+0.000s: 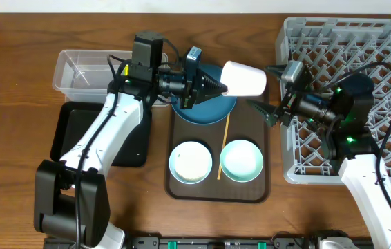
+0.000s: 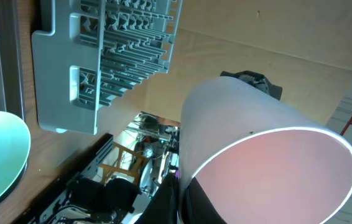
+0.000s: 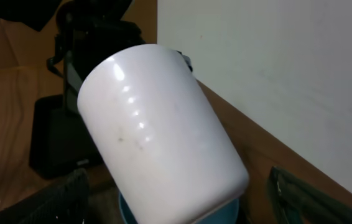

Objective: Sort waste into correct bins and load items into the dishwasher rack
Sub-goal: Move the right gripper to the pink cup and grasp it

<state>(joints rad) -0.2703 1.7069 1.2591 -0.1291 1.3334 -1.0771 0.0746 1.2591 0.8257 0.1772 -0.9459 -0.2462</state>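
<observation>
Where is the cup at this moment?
Overhead view, top centre: the cup is held sideways in the shut left gripper, over the dark blue bowl's right rim, with the open right gripper just beyond it.

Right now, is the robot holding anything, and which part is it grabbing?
Yes. The left tool pinches the small cup, white outside and pink inside, by its rim, tipped sideways. The right tool is open, gripping nothing.

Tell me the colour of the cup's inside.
Pale pink inside the cup, white outside; the left wrist view shows it best.
</observation>
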